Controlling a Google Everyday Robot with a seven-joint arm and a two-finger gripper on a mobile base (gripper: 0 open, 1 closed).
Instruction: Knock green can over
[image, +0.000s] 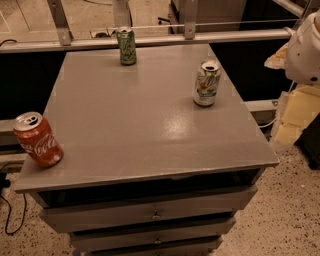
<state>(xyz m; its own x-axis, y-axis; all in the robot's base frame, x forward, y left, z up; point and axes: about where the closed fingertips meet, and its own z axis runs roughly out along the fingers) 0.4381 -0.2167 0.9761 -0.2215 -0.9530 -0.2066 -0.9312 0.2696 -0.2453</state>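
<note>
The green can (127, 46) stands upright at the far edge of the grey cabinet top (145, 125), a little left of centre. It is green all over with pale lettering and a silver top. My gripper is in view. A white rounded part of my arm (305, 50) and the cream-coloured gripper fingers below it show at the upper right edge, to the right of the cabinet and well apart from the green can.
A white can with green and red markings (206, 83) stands upright at the right side of the top. A red Coca-Cola can (37, 139) stands at the near left corner. A metal rail (150, 40) runs behind the cabinet. Drawers (150, 212) face me below.
</note>
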